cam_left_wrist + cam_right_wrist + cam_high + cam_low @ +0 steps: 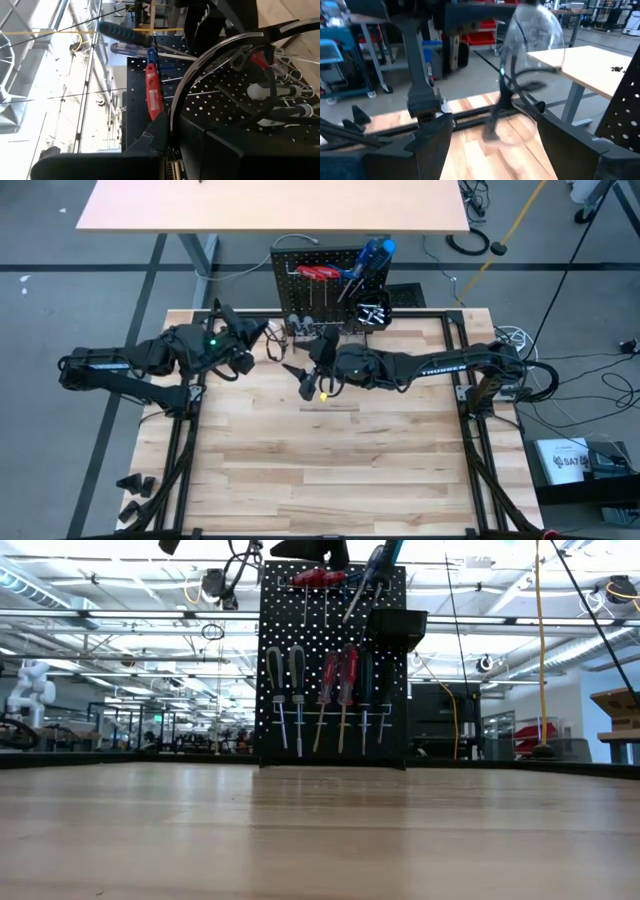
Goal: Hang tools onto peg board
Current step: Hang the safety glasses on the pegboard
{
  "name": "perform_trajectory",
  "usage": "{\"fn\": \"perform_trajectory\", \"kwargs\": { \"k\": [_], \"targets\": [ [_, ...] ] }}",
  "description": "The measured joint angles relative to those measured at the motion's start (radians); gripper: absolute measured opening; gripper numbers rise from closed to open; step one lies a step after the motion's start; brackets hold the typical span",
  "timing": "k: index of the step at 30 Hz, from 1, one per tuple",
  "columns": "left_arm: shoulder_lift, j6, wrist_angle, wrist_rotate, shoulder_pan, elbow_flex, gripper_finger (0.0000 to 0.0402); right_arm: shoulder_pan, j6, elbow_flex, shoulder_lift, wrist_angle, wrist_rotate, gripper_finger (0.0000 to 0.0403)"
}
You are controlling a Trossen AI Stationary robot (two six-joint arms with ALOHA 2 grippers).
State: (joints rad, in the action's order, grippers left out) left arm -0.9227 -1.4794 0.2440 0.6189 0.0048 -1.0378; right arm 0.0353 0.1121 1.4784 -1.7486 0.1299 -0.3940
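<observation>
The peg board (330, 280) stands upright at the top centre of the high view, at the far edge of the table (330, 470), so its face looks toward both arms. In the low view it fills the middle of the frame, and a row of screwdrivers (325, 695) hangs handle-up across its centre, held by hooks so the shafts point straight down. Red T-handle hex keys hang on hooks near its top edge, and a blue screwdriver (375, 570) leans slantwise into the black bin (397, 628) at upper right, probably because the bin takes what the hooks do not.

The left gripper (262, 338) sits left of centre in the high view, just before the board's lower left corner, its jaws clenched; a pair of clear safety glasses is held between them. Its wrist view looks close onto the perforated panel, with a red handle (154, 92) and a blue-black one at the upper middle.

The right gripper (308, 375) is at the centre of the high view, a little nearer than the board, jaws spread wide and empty. Something small and yellow (326, 393) shows just below it; what it is cannot be told. Its wrist view faces away toward the left arm, not the board.

No tool lies loose on the table, so the hanging seems nearly finished.
</observation>
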Motion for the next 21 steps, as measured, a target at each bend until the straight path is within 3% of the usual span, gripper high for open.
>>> {"fn": "perform_trajectory", "kwargs": {
  "k": [15,21],
  "targets": [
    [-0.046,-0.001,0.0,0.038,0.0,0.0,0.0026,0.026,-0.002,0.0,-0.006,-0.06,-0.003,0.0286],
    [-0.046,0.001,0.0,0.045,0.0,0.0,0.0026,0.042,-0.094,0.0,-0.006,-0.065,-0.104,0.0286]
  ]
}}
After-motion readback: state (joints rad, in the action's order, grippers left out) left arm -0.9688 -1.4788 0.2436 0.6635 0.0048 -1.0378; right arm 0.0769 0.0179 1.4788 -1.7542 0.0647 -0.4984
